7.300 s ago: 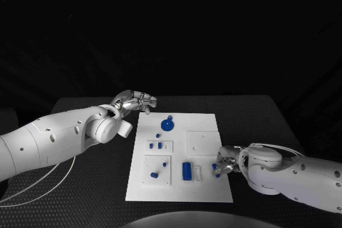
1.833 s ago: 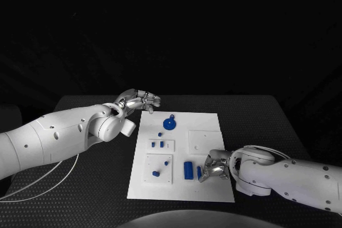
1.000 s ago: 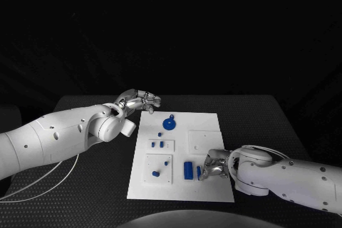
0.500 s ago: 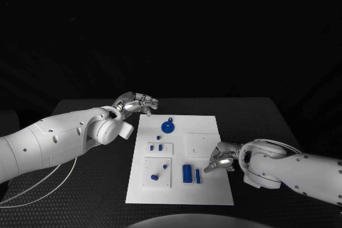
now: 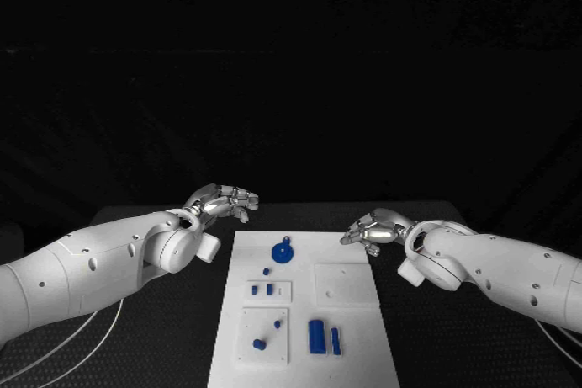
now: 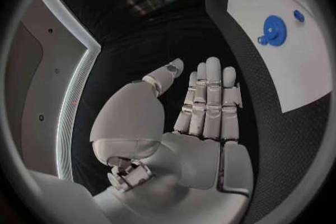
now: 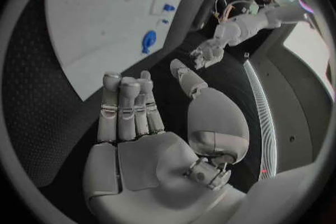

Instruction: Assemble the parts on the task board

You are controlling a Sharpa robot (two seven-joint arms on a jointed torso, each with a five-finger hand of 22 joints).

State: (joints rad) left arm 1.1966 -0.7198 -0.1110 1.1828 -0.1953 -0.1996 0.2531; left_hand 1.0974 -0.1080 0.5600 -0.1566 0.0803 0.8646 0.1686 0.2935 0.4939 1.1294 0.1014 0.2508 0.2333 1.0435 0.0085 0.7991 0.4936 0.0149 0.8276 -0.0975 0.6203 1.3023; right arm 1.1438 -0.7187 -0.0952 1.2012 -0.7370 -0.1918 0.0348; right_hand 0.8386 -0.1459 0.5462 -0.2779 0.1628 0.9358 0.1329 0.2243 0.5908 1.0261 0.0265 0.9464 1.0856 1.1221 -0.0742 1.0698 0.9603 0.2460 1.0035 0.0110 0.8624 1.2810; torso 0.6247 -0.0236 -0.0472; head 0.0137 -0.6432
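Two hands, left (image 5: 223,204) and right (image 5: 371,230), empty, fingers apart; task board (image 5: 351,321) between; approach blue parts (image 5: 316,336) squarely

The counter (image 5: 145,380) is black and looks rough, with a bumpy woven top. The task board (image 5: 364,363) is smooth, flat white, and its small blue parts (image 5: 316,336) look like plastic. Each hand (image 6: 203,106) is shiny silver metal with smooth white shells.

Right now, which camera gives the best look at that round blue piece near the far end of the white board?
The head view: the round blue part sits unobstructed on the task board. The left wrist view shows it clearly but bent near the rim; the right wrist view shows it small.
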